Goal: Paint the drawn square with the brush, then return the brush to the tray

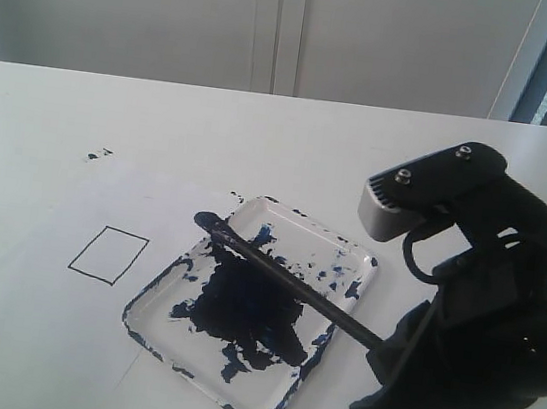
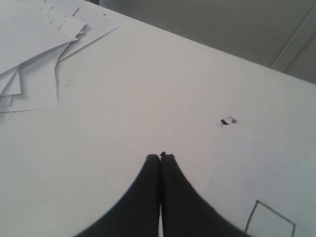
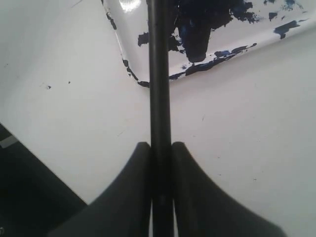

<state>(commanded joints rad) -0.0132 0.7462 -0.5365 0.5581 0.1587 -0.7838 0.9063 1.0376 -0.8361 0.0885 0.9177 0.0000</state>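
Observation:
The long black brush [image 1: 284,281] lies slanted over the tray [image 1: 348,250], its dark tip [image 1: 207,222] past the tray's far left corner. My right gripper [image 1: 382,352] is shut on the brush handle [image 3: 160,89] just off the tray's right side; both fingers [image 3: 140,163] press the stick. The tray [image 3: 232,42] is white plastic smeared with dark blue paint. The drawn square [image 1: 109,254] is a blank black outline on white paper left of the tray; two corners show in the left wrist view. My left gripper [image 2: 160,157] is shut and empty over bare paper.
A small dark paint speck [image 1: 97,154] marks the table behind the square, also seen as a speck [image 2: 227,121] in the left wrist view. Loose white paper sheets [image 2: 34,54] lie stacked far from the left gripper. The table's dark edge [image 3: 29,182] runs close beside the right gripper.

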